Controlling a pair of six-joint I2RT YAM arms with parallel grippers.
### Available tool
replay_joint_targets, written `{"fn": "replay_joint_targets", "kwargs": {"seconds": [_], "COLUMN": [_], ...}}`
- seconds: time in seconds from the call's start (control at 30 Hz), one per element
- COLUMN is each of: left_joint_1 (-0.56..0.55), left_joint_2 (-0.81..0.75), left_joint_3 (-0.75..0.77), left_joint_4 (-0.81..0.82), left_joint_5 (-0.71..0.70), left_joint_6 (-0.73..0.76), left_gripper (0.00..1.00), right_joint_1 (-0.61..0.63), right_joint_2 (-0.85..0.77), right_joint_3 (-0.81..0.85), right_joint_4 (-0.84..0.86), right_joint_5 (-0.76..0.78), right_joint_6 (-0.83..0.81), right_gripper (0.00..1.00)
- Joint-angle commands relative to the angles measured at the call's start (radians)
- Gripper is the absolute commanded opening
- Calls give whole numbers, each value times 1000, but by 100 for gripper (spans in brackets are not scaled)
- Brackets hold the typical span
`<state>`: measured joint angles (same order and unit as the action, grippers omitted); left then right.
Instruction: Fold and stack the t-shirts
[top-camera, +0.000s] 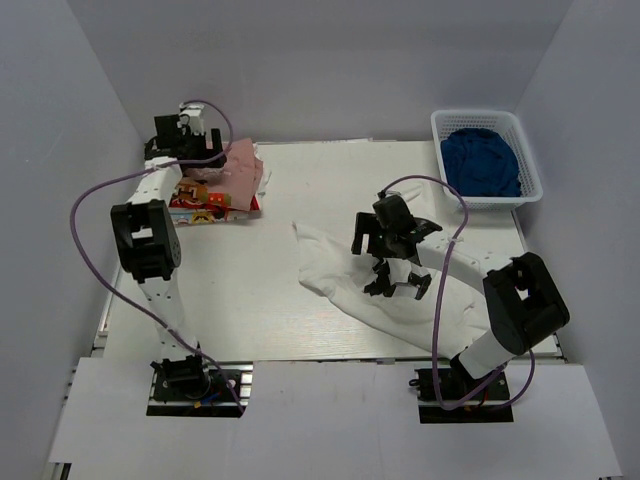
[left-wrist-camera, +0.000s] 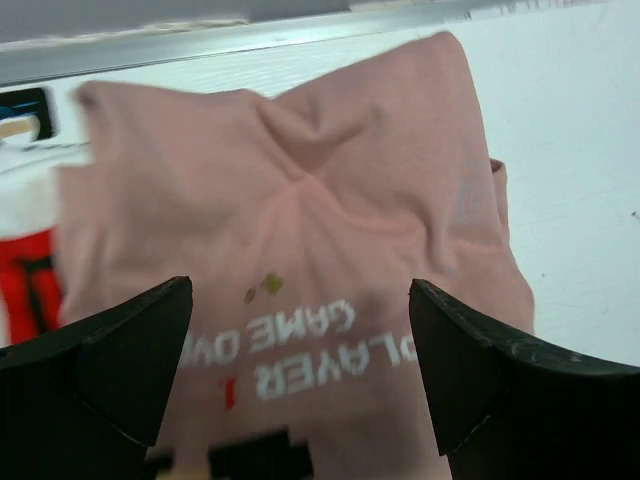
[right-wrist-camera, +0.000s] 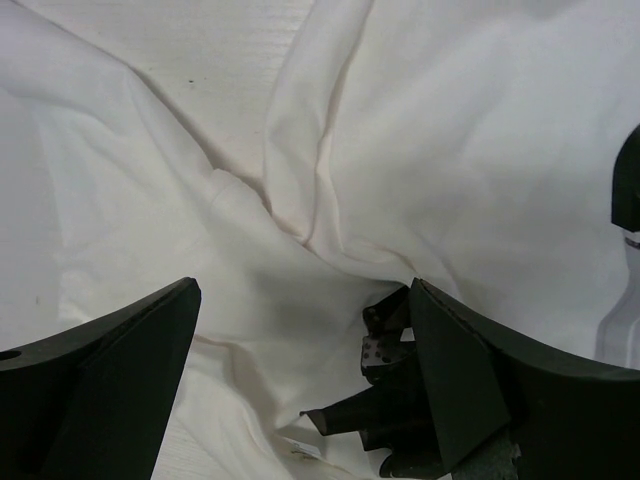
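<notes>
Crumpled white t-shirt (top-camera: 335, 268) under released right gripper (right-wrist-camera: 302, 290); pink t-shirt (left-wrist-camera: 300, 190), seemingly folded, below released left gripper (left-wrist-camera: 300, 292)

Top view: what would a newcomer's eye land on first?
A crumpled white shirt sprawls centre right, the right gripper over it, jaws open. A blue cloth fills the white basket at the far right corner. At far left the left gripper, jaws open, hangs over a pink shirt.

White letters "PLAYER" and "GAME OV", upside down, on the pale pink t-shirt (left-wrist-camera: 330, 200)
</notes>
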<state>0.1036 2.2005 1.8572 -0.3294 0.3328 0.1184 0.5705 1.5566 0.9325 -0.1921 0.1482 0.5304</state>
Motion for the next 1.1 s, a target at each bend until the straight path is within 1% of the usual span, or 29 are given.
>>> {"fn": "replay_joint_targets", "kwargs": {"seconds": [0.0,0.07,0.1,0.2,0.27,0.37,0.43,0.47,0.53,0.67,0.73,0.77,0.8,0.83,0.9,0.93,1.0,1.03,1.07], "left_joint_1": [31,41,41,50,50,59,77,94,122,151,169,169,169,180,191,191,202,202,211], "left_joint_2": [-146,-179,-188,-187,-157,-65,-16,23,48,57,88,103,122,164,206,226,295,320,347], "left_joint_3": [-90,-137,-198,-282,-282,-239,-184,-175,-174,-242,-242,-209,-179,-121,-61,13,101,197,247], "left_joint_4": [18,47,68,127,127,81,40,18,9,73,102,111,86,86,63,31,-2,-37,-57], "left_joint_5": [-87,-64,-52,-29,-29,-54,-73,-74,-89,-98,-61,-61,-29,-29,20,20,20,20,20], "left_joint_6": [-81,-103,-112,-122,-131,-131,-131,-131,-131,-105,-80,-71,-60,-60,-43,-34,-34,-34,-34], "left_gripper": [99,99,99,99,99,99,99,99,99,99,99,99,99,99,99,99,99,99,99], "right_joint_1": [0,0,2,0,0,-1,-1,-1,-1,2,-3,-3,-3,-4,-3,-1,-3,-1,-3], "right_joint_2": [5,25,31,45,46,48,49,49,54,82,89,95,95,106,120,140,157,178,183], "right_joint_3": [-3,8,14,19,14,9,8,8,9,38,45,49,55,64,81,100,135,153,158], "right_joint_4": [51,52,52,54,56,54,45,49,54,54,60,65,62,62,60,43,34,26,28], "right_joint_5": [-51,-65,-73,-96,-98,-98,-91,-91,-91,-105,-104,-102,-98,-92,-88,-88,-91,-96,-99], "right_joint_6": [-27,-35,-40,-44,-43,-41,-41,-41,-33,-33,-35,-33,-33,-32,-35,-38,-43,-41,-41], "right_gripper": [91,91,91,91,91,91,91,91,91,91,91,91,91,91,91,91,91,91,91]}}
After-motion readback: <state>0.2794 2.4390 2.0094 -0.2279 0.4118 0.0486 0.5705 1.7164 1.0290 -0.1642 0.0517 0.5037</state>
